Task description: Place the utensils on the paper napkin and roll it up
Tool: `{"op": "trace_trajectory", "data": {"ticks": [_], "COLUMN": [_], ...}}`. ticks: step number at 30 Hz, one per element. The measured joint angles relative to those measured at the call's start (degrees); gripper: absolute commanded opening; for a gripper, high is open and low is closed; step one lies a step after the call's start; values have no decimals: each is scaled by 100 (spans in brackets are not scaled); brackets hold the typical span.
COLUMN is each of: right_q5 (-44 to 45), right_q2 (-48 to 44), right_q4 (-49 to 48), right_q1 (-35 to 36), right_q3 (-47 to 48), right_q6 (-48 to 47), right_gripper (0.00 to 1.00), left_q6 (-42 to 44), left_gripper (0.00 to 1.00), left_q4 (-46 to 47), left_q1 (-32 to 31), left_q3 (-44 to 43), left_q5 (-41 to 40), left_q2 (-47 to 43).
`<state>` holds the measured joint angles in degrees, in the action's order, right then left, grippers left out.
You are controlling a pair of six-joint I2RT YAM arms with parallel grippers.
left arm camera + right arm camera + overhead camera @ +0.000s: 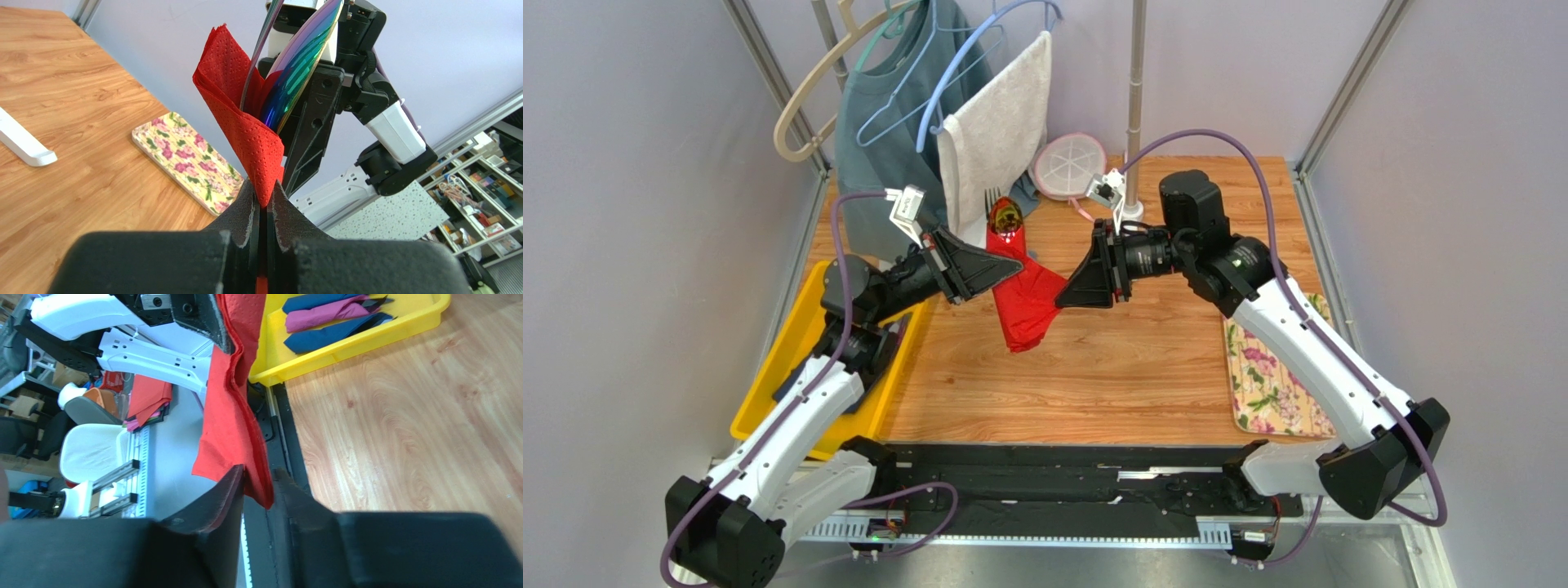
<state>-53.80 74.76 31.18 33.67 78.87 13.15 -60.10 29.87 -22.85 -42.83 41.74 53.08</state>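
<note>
The red paper napkin (pixel 1026 312) hangs folded in the air above the table's middle. My left gripper (pixel 1008 267) is shut on its lower fold (pixel 245 128); the jaws (pixel 264 202) pinch the paper. Shiny iridescent utensils (pixel 301 55) stand inside the fold, and fork tines (pixel 994 200) stick out at the far end. My right gripper (pixel 1069 292) faces the left one. Its jaws (pixel 258 478) stand slightly apart with a corner of the napkin (pixel 230 416) between them, touching one finger.
A yellow tray (pixel 787 355) at the left holds navy and pink fabric rolls (pixel 331 321). A floral beige board (pixel 1271 380) lies at the right edge. Hangers with a shirt and a towel (pixel 995 129) hang at the back, next to a round pink-rimmed lid (pixel 1069 165).
</note>
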Motion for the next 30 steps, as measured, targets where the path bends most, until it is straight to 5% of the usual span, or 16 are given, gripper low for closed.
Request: {"op": "trace_trajectory", "data": {"ticks": [4, 27, 30], "right_q5": [-46, -278, -286], "right_q2": [-39, 859, 870], "right_q4": [35, -1440, -1556], "right_q1": [0, 516, 610], "right_q3": [0, 26, 31], "right_q6": [-57, 234, 289], "right_gripper": [0, 0, 11], "left_q6": [0, -122, -120], "left_gripper": [0, 0, 0], "left_q4": [0, -90, -92], "left_q1": [0, -94, -107], "left_q3": [0, -214, -214], "left_q5": [17, 142, 166], "left_q2": [0, 13, 13]}}
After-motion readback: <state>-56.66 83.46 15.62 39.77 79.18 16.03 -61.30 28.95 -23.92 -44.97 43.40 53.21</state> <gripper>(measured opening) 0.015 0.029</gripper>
